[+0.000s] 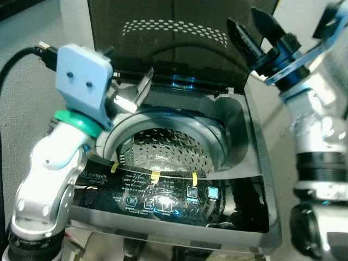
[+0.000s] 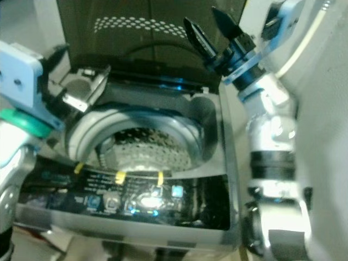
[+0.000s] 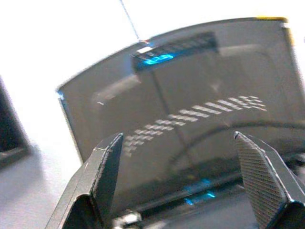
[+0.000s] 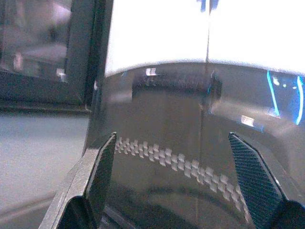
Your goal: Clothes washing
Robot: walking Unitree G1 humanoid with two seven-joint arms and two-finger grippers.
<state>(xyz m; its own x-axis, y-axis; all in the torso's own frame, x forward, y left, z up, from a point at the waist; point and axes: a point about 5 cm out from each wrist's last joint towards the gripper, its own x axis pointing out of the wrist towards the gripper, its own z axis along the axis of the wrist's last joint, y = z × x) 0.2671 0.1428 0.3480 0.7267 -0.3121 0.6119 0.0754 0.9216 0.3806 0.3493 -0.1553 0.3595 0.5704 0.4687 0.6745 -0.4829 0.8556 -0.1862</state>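
Facing a top-load washing machine (image 1: pixel 247 179): glass lid (image 1: pixel 163 38) upright, perforated steel drum (image 1: pixel 168 149) seemingly empty. Lid likely rigid, heavy, slippery, breakable; best taken by its top edge. My left gripper (image 3: pixel 190 157) and right gripper (image 1: pixel 255 32): fingers wide, holding nothing, pointed at lid.

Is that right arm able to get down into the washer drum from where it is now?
Probably yes: the lid stands raised, the drum is open below, and the right gripper, fingers open, hangs above its back right corner.
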